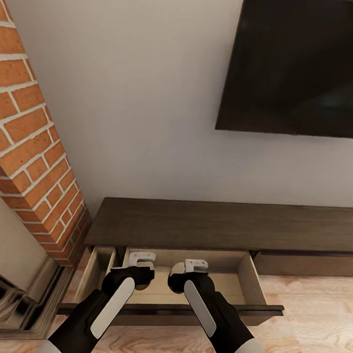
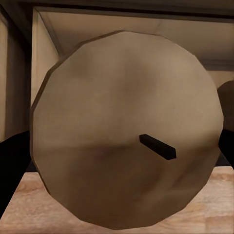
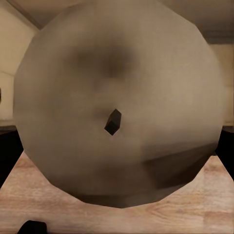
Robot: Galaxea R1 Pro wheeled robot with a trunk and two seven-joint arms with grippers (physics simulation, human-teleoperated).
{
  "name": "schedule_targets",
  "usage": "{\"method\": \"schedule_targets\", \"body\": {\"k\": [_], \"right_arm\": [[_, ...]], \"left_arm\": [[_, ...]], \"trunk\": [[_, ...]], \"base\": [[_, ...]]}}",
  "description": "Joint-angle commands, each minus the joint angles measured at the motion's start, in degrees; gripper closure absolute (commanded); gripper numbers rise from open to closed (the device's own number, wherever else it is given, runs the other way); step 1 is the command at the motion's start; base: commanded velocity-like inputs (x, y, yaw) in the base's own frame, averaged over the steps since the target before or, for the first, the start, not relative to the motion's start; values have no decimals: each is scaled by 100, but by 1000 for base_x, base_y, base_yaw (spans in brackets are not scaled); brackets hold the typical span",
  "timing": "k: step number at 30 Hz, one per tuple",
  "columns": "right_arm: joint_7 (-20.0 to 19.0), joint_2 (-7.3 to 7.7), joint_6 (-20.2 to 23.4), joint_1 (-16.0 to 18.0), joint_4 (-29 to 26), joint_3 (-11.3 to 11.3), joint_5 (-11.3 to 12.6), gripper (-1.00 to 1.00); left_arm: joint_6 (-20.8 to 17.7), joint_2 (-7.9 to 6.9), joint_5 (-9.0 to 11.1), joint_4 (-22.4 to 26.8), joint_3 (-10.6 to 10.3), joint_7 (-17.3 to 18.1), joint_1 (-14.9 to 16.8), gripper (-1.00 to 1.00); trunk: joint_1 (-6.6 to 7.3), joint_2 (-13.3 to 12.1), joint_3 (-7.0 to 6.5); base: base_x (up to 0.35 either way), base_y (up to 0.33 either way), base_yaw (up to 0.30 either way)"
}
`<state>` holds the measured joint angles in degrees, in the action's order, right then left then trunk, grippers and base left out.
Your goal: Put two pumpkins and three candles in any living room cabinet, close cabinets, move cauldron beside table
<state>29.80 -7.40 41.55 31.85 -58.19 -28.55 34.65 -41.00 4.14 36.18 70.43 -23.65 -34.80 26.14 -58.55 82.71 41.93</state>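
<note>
Left gripper (image 1: 141, 260) pinching candle (image 2: 124, 131); right gripper (image 1: 190, 267) pinching second candle (image 3: 122, 105); both poised over open cabinet (image 1: 220, 223) drawer (image 1: 254, 282), likely for release.

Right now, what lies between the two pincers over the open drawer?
Nothing: in the head view, only bare drawer floor shows between the left pincer and right pincer.

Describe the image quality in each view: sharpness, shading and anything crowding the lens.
Head view: evenly lit, the TV a dull dark panel, soft shadow inside the open drawer. Left wrist view: a candle sits very close, faceted and softly smeared, darker toward its lower left. Right wrist view: another candle is close and blurrier, with blotchy shading.
</note>
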Motion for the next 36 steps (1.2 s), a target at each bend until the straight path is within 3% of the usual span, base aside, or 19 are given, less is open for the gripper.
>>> {"method": "schedule_targets", "body": {"k": [1,17,25,30,36], "right_arm": [[56,2,6,5,-4,-15,57,100],[53,-7,9,100,52,-25,1,100],[59,-3,-111,102,0,-433,-2,100],[53,1,-509,102,38,-472,-3,100],[61,4,-676,102,42,-476,-4,100]], "left_arm": [[5,-1,58,6,-8,-62,5,100],[204,-5,46,-117,-13,-67,14,100],[227,-9,31,-117,-17,-71,14,100],[232,-7,40,-117,-17,-71,14,100],[233,-2,46,-117,-17,-71,14,100]], "trunk": [[-22,45,23],[-374,686,310],[-549,1007,454],[-659,1208,544],[-791,1448,652]], "base": [[0,0,0],[0,0,0],[0,0,0],[0,0,0],[0,0,0]]}}
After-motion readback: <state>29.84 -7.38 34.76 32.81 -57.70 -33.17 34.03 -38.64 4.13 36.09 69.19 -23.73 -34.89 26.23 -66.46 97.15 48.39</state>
